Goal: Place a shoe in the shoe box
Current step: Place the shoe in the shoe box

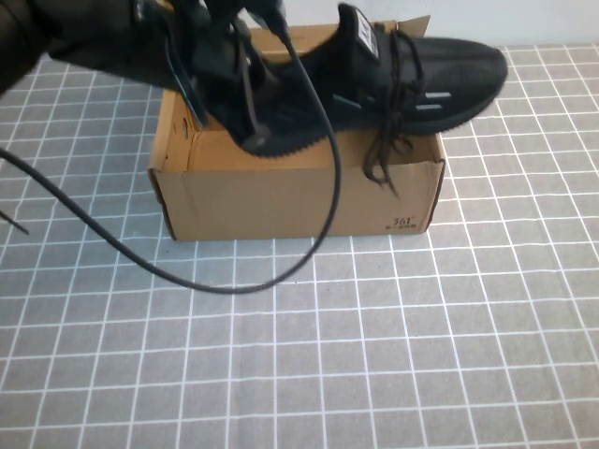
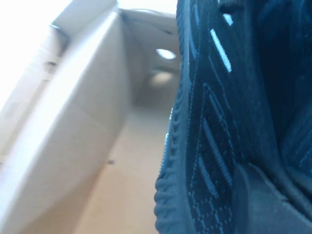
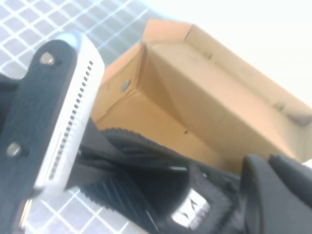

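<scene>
Left pincer (image 1: pixel 229 89): at the far left end of the shoe box (image 1: pixel 281 201), above its open top, closed on the heel end of the shoe (image 1: pixel 412 79). Its dark fingers clamp the shoe's upper near the collar.

Right pincer (image 3: pixel 146 161): seen only in the right wrist view, close over the shoe; both dark fingers shut together at the lower right. It grips nothing.

Shoe: held in the air over the box, not resting inside. Long axis runs left to right; toe points to the robot's right and overhangs the box's right end, heel lower at the left. Laces (image 1: pixel 384 154) dangle over the near right wall.

A black cable (image 1: pixel 234 281) loops across the box's front wall onto the gridded tabletop (image 1: pixel 374 355).
</scene>
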You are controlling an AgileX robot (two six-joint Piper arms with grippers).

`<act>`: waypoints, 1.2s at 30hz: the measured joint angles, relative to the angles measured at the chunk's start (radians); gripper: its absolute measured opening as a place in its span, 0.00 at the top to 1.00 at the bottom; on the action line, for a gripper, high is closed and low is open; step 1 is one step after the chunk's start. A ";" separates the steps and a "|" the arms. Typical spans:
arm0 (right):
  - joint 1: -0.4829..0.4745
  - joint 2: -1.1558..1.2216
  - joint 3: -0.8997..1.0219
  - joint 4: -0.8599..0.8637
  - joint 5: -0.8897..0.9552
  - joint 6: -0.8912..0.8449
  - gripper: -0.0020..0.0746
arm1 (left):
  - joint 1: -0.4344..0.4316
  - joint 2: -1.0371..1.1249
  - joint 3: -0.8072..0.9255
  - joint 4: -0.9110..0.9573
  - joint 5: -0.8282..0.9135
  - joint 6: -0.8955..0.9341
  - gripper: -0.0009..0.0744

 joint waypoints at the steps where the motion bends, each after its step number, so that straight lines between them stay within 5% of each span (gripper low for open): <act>1: 0.000 -0.020 0.004 -0.005 0.000 0.002 0.98 | 0.004 0.002 -0.015 0.016 0.005 -0.001 0.90; 17: 0.000 -0.387 0.443 -0.094 0.000 0.093 0.99 | 0.170 0.248 -0.393 0.052 0.251 0.048 0.91; 26: 0.000 -0.452 0.553 -0.100 0.000 0.119 0.99 | 0.186 0.505 -0.704 0.039 0.313 0.085 0.91; 36: 0.000 -0.468 0.579 -0.100 0.002 0.127 0.99 | 0.211 0.648 -0.762 -0.025 0.287 0.166 0.92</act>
